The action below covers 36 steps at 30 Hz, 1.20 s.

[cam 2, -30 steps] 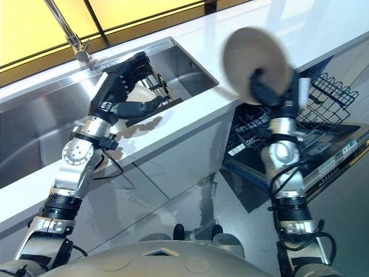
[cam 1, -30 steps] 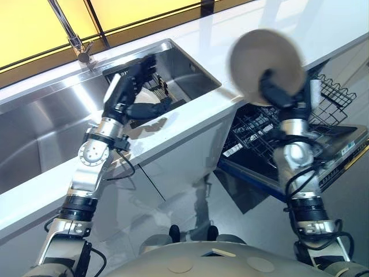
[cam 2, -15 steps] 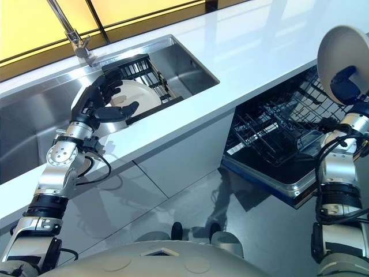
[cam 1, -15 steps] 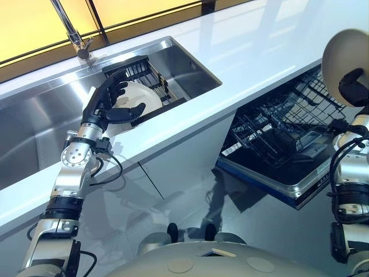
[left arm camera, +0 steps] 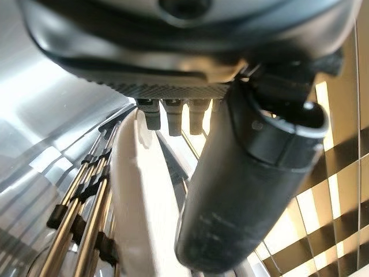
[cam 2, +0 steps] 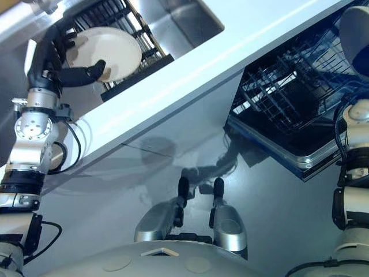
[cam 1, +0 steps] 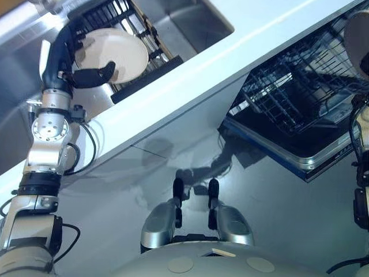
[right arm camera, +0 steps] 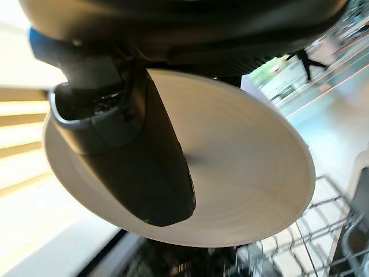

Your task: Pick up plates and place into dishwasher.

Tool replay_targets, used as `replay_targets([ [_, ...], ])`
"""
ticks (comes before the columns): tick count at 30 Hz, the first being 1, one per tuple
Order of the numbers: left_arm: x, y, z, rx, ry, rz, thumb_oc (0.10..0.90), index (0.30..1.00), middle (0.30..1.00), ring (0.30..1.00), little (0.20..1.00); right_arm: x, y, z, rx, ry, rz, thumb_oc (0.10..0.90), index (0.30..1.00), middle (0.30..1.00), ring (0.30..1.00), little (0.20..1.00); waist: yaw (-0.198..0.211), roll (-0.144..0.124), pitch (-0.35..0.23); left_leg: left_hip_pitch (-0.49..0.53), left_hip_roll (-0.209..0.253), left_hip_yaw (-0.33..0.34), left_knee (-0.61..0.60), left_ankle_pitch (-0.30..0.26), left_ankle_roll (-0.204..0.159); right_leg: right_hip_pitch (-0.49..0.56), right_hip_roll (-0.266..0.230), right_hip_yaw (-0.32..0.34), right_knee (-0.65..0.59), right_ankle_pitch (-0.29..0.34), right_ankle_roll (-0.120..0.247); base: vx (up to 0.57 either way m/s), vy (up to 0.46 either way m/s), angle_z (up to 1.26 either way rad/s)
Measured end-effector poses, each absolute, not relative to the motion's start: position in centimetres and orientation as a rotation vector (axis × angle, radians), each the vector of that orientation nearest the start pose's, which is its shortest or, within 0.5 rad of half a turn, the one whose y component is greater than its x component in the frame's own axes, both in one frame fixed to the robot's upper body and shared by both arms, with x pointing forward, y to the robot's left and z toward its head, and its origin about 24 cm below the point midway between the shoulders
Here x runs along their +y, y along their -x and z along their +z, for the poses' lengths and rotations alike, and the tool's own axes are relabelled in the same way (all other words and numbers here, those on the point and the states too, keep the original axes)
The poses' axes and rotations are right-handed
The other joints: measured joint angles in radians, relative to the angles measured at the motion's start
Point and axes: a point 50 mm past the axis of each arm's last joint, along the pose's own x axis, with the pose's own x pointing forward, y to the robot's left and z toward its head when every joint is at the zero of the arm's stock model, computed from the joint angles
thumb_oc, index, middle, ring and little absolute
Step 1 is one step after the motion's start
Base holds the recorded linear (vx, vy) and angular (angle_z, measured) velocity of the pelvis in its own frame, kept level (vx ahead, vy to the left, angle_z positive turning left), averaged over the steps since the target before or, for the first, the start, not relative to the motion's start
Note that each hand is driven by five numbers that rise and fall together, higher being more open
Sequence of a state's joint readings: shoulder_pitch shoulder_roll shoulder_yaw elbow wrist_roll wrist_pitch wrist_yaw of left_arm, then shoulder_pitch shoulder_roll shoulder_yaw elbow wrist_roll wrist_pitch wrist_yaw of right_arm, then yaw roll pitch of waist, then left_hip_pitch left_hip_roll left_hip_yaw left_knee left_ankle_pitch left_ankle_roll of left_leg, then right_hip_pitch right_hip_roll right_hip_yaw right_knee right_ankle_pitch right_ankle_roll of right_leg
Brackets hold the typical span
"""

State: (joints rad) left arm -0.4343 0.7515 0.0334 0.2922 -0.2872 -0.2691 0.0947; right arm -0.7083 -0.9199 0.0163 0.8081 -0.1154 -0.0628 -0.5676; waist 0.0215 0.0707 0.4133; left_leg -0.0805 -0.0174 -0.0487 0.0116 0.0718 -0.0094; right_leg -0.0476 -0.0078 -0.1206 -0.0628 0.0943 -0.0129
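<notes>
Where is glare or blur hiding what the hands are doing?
Left wrist view: bright backlight washes out the plate edge past the left hand. Right wrist view: the rack beneath the held plate is soft; the right hand thumb reads clearly.

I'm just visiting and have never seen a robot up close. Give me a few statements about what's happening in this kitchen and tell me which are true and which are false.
1. The right robot hand holds a plate. True.
2. The dishwasher door is shut. False: it is open, and its wire rack shows.
3. The left robot hand is on a plate standing in the dark rack in the sink. True.
4. The plate in the sink rack lies flat on the white counter. False: it stands on edge in the rack.
5. The right hand's plate already sits in the dishwasher. False: it is held in the air above the rack.
</notes>
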Motion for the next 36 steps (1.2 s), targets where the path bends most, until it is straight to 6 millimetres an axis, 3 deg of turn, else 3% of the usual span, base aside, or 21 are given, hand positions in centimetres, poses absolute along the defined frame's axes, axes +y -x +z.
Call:
replay_targets([
  [3,28.9,-31.2,21.6,-0.552,-0.407,0.182,0.8,0.9,0.9,0.9,0.9,-39.2,-31.6,22.3,-0.204,0.87,-0.966,0.1,0.3,0.3,0.3,0.2,0.013,0.003,0.044,-0.051,-0.001,-0.004,0.033,-0.003,0.0,-0.049,0.0,-0.001,0.032,-0.001,0.0,-0.08,-0.016,0.02],
  [9,29.0,-31.1,27.0,-0.713,-0.452,0.21,0.8,0.9,0.9,0.9,0.9,-36.9,-34.1,24.8,-0.194,0.977,-0.869,0.1,0.3,0.3,0.3,0.2,0.04,0.011,0.1,-0.182,-0.002,-0.003,0.11,-0.008,-0.005,-0.188,-0.005,-0.002,0.123,-0.009,-0.009,-0.09,-0.007,-0.02],
  [13,28.5,-30.7,28.6,-0.793,-0.459,0.202,0.8,0.9,0.9,0.9,0.9,-37.8,-34.1,26.2,-0.115,0.968,-0.888,0.1,0.3,0.3,0.3,0.2,0.055,0.009,0.109,-0.222,-0.002,-0.002,0.135,-0.006,-0.007,-0.23,-0.007,-0.003,0.156,-0.012,-0.01,-0.01,0.0,0.0],
  [16,28.6,-30.6,28.6,-0.795,-0.459,0.202,0.8,0.9,0.9,0.9,0.9,-39.7,-33.2,25.9,0.029,0.981,-0.878,0.1,0.3,0.3,0.3,0.2,0.06,0.007,0.11,-0.222,-0.003,-0.003,0.139,-0.006,-0.005,-0.229,-0.008,-0.003,0.159,-0.012,-0.01,0.0,0.0,0.0],
  [18,28.7,-30.6,28.5,-0.79,-0.459,0.207,0.8,0.9,0.9,0.9,0.9,-40.1,-33.0,25.9,0.071,0.983,-0.863,0.232,0.413,0.413,0.413,0.332,0.06,0.007,0.11,-0.219,-0.003,-0.003,0.139,-0.001,0.002,-0.228,-0.011,-0.003,0.163,-0.012,-0.01,0.0,0.0,0.0],
  [19,28.7,-30.6,28.4,-0.788,-0.459,0.207,0.8,0.9,0.9,0.9,0.9,-40.1,-33.0,26.0,0.076,0.983,-0.86,0.611,0.738,0.738,0.738,0.711,0.06,0.006,0.11,-0.217,-0.002,-0.002,0.139,-0.001,0.002,-0.228,-0.012,-0.004,0.165,-0.012,-0.01,0.0,0.0,0.0],
  [20,28.7,-30.6,28.3,-0.784,-0.457,0.207,0.8,0.9,0.9,0.9,0.9,-40.1,-33.1,26.0,0.088,0.989,-0.851,0.8,0.9,0.9,0.9,0.9,0.06,0.004,0.111,-0.21,-0.002,-0.003,0.139,-0.001,0.002,-0.222,-0.012,-0.003,0.167,-0.012,-0.01,0.0,0.0,0.0],
  [26,29.1,-30.6,27.5,-0.752,-0.435,0.21,0.8,0.9,0.9,0.9,0.9,-40.3,-33.0,25.2,0.132,1.002,-0.833,0.8,0.9,0.9,0.9,0.9,0.062,-0.011,0.12,-0.171,-0.004,-0.004,0.138,-0.002,0.004,-0.182,-0.012,-0.004,0.166,-0.012,-0.009,0.02,0.006,0.01],
  [32,30.3,-30.5,24.6,-0.648,-0.425,0.23,0.8,0.9,0.9,0.9,0.9,-40.7,-32.2,23.0,0.147,1.019,-0.835,0.8,0.9,0.9,0.9,0.9,0.059,-0.019,0.123,-0.09,-0.013,0.0,0.116,-0.008,0.006,-0.106,-0.017,0.006,0.147,-0.018,0.0,0.07,0.029,-0.02],
  [36,30.9,-30.1,22.9,-0.589,-0.42,0.226,0.8,0.9,0.9,0.9,0.9,-41.3,-31.4,22.6,0.132,0.979,-0.873,0.8,0.9,0.9,0.9,0.9,0.061,-0.027,0.121,-0.032,-0.014,0.007,0.083,-0.008,0.009,-0.054,-0.016,0.018,0.117,-0.021,0.006,0.06,0.002,-0.07],
])
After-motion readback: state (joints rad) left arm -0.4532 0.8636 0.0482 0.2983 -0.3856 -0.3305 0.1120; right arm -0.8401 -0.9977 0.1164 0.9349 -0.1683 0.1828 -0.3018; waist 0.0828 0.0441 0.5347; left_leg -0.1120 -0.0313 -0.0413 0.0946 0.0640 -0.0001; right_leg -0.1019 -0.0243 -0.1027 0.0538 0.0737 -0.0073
